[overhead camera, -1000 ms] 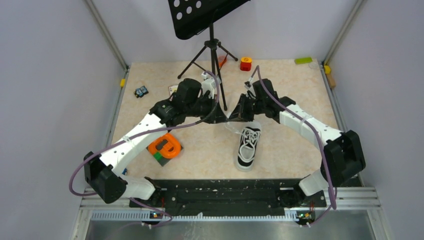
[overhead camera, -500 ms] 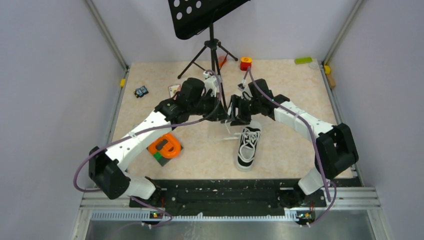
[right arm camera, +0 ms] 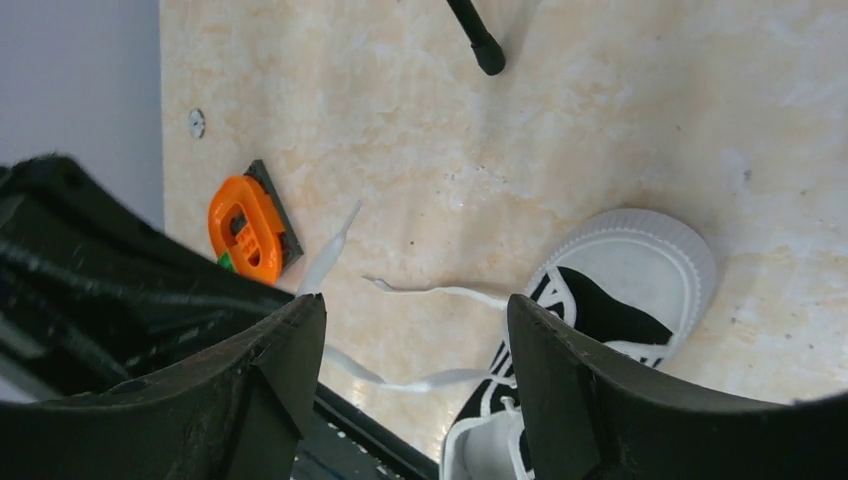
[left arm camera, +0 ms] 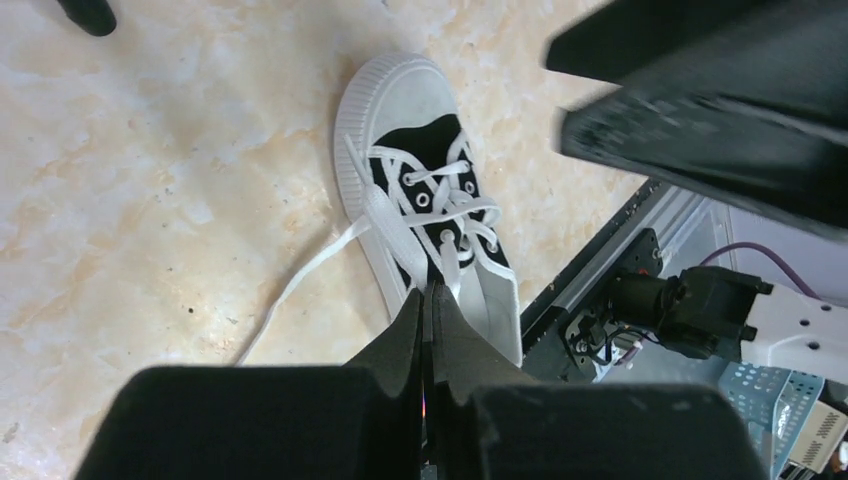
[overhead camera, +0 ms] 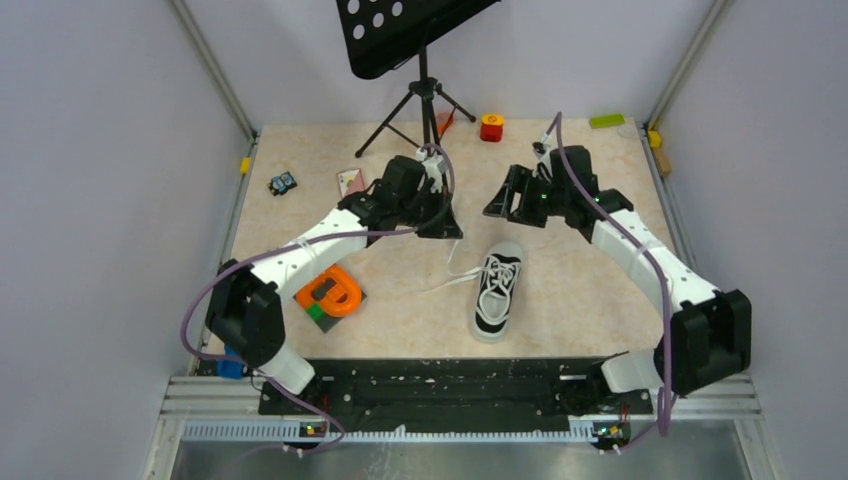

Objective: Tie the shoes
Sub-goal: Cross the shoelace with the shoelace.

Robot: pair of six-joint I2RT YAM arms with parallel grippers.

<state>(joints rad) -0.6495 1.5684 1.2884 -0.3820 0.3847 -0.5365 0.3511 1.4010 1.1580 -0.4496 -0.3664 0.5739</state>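
Top external view shows the shoe (overhead camera: 495, 290) lying flat in the middle of the frame, with its white toe pointing up the picture. The left gripper (left arm camera: 428, 300) is just up and left of the shoe, and its fingers are pressed tight together. A lace runs right up to its tips, but the pictures do not show if it is pinched. The right gripper (right arm camera: 415, 312) hangs up and right of the shoe. Its fingers are spread wide with nothing between them. The laces (left arm camera: 300, 283) go through the holes, but one end lies loose on the table, out to the left of the shoe, and the other is up at the left gripper. No knot or bow can be seen. So the tying looks hardly begun, with crossing, looping and pulling tight all left to do.

The walls (overhead camera: 100, 200) are plain grey. The table (overhead camera: 410, 320) is pale and marbled. A black stand (overhead camera: 400, 30) is at the top middle. An orange thing (overhead camera: 328, 293) lies left of the shoe.
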